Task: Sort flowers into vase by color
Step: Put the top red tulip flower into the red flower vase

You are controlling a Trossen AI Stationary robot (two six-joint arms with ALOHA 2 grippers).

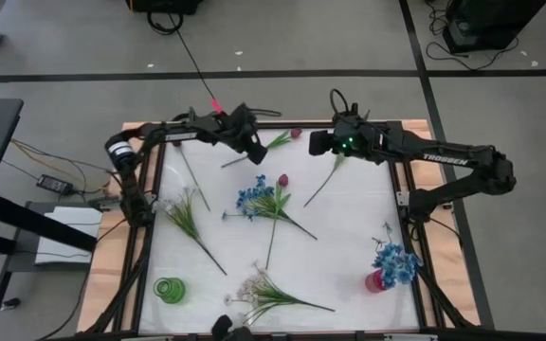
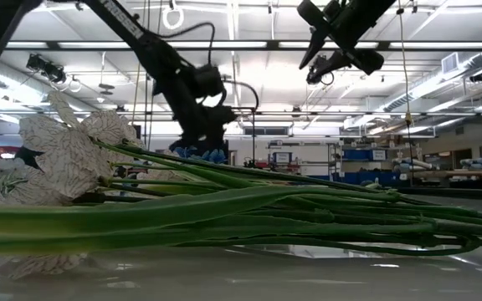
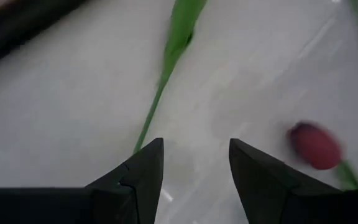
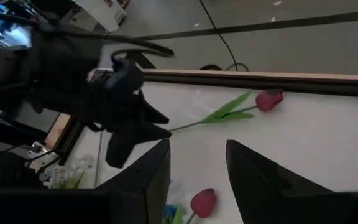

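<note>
A dark red tulip (image 1: 296, 134) lies by the table's far edge, its green stem (image 3: 166, 62) running toward my left gripper (image 1: 254, 149). That gripper is open and hovers just above the stem, touching nothing. A second red tulip (image 3: 316, 146) lies beside blue blossoms (image 1: 252, 197) at mid-table. My right gripper (image 1: 316, 143) is open and raised high (image 2: 341, 42), looking at the far tulip (image 4: 269, 99). Another green stem (image 1: 325, 180) lies under the right arm. White sprays lie at the left (image 1: 183, 210) and at the near edge (image 1: 257, 294). Blue flowers (image 1: 396, 262) stand in a red vase (image 1: 375, 281).
A green vase (image 1: 169, 289) stands near the table's near left corner. A wooden frame (image 1: 112, 246) and dark rails (image 1: 150, 204) border the white table top. The white spray's stems (image 2: 224, 209) lie close before the low camera. Cables run across the floor beyond the far edge.
</note>
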